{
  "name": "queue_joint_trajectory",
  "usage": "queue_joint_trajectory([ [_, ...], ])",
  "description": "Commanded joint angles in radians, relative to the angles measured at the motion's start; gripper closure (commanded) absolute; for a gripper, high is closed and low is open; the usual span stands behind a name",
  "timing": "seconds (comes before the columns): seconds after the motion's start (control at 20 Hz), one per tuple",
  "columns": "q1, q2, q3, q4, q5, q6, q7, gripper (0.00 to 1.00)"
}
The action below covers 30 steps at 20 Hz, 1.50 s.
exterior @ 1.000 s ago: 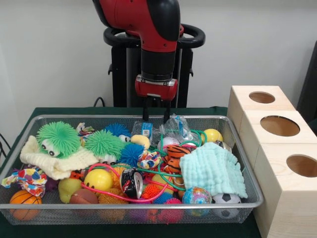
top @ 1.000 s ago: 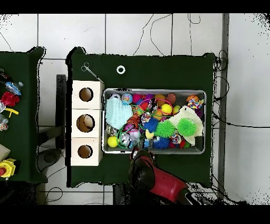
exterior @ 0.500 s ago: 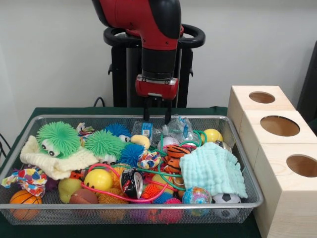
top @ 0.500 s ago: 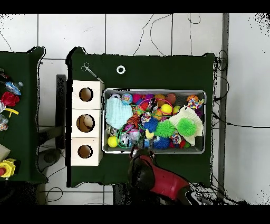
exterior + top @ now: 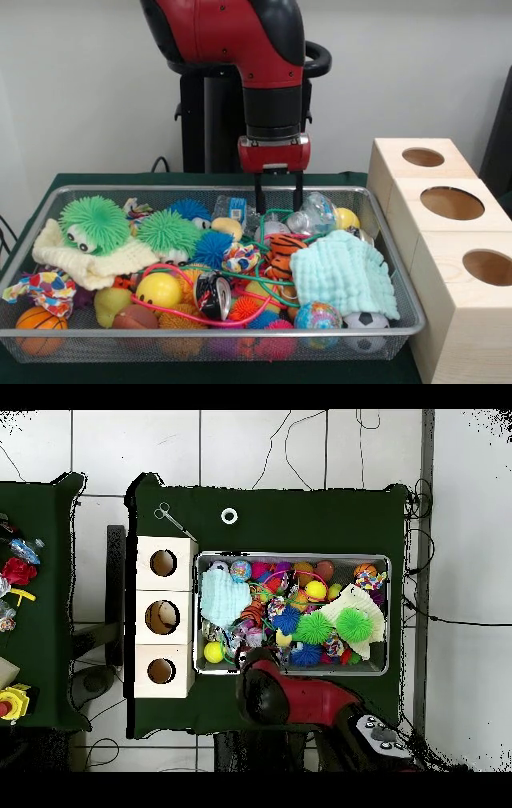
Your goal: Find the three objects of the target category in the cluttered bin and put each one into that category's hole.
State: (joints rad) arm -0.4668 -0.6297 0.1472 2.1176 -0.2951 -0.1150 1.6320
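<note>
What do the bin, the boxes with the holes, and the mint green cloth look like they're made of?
The bin looks like silver wire mesh: you can see through its fine grid walls. The boxes look like pale, unpainted wood with a matte face and a faint grain. The mint green cloth looks like soft, nubby fabric, perhaps terry, with wavy edges.

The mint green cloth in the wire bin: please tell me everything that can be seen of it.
The mint green cloth is a soft, waffle-textured fabric with frayed edges, lying crumpled and loosely spread. It sits in the wire bin at the end nearest the wooden boxes, draped over other toys. A tiger-striped toy touches one edge, and a globe ball and soccer ball lie against its front edge.
</note>
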Motion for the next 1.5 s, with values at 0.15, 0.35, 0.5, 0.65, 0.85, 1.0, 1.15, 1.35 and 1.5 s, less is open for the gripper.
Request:
queue_joint_trajectory([
  [0.15, -0.024, 0.013, 0.157, -0.179, -0.125, 0.109, -0.029, 0.0],
  [0.35, -0.058, 0.003, 0.173, -0.163, -0.14, 0.126, -0.001, 0.0],
  [0.5, -0.068, -0.012, 0.175, -0.152, -0.126, 0.141, 0.024, 0.0],
  [0.65, -0.124, -0.048, 0.238, -0.114, -0.096, 0.185, 0.034, 0.0],
  [0.85, -0.227, -0.12, 0.364, -0.049, -0.041, 0.272, 0.039, 0.0],
  [1.0, -0.252, -0.145, 0.4, -0.025, -0.015, 0.297, 0.059, 0.0],
  [1.15, -0.264, -0.16, 0.425, -0.007, 0.004, 0.311, 0.078, 0.0],
  [1.35, -0.244, -0.174, 0.426, 0.013, 0.044, 0.312, 0.132, 0.0],
  [1.5, -0.192, -0.168, 0.376, 0.019, 0.082, 0.274, 0.199, 0.0],
])
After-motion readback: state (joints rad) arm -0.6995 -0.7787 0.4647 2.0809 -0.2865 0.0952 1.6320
